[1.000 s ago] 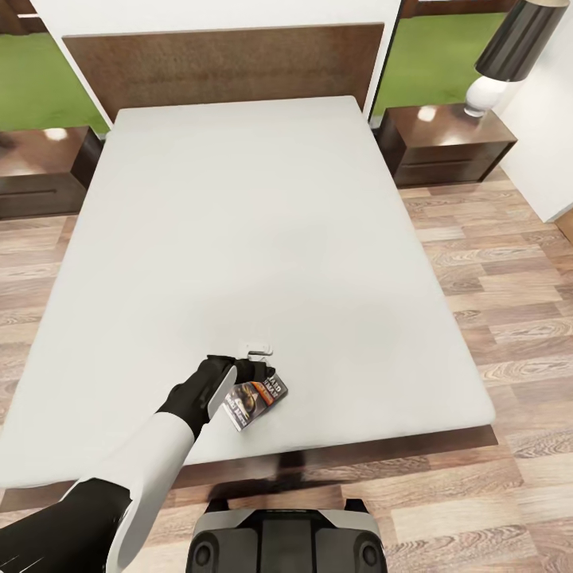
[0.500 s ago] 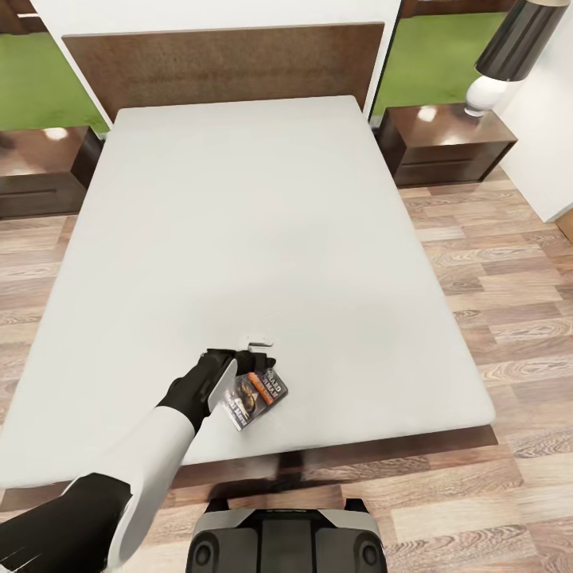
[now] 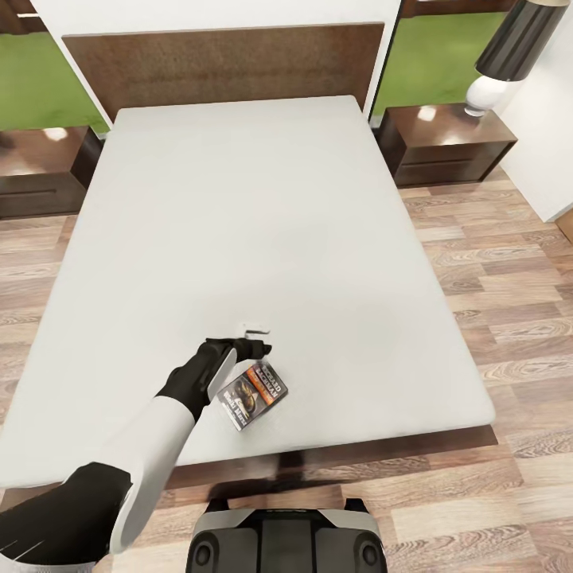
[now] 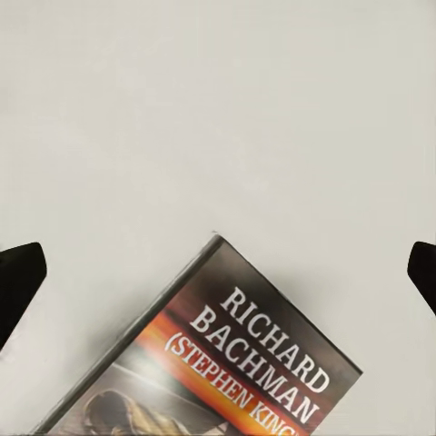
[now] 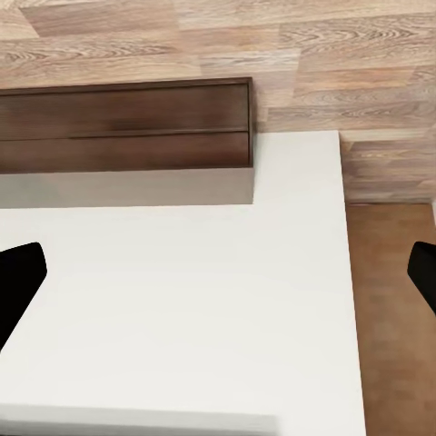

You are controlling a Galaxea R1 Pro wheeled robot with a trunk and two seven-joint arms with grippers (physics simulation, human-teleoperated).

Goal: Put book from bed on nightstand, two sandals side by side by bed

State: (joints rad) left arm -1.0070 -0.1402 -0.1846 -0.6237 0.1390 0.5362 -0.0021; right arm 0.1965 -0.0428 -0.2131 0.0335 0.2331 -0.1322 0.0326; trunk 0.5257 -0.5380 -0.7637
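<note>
Left wrist view: book dark-covered, orange band, white lettering.

The left arm reaches forward from the lower left over the bed's near edge, white forearm ending in a black wrist. The left gripper has its fingers spread wide apart, holding nothing. The right gripper's fingers are likewise spread.
</note>
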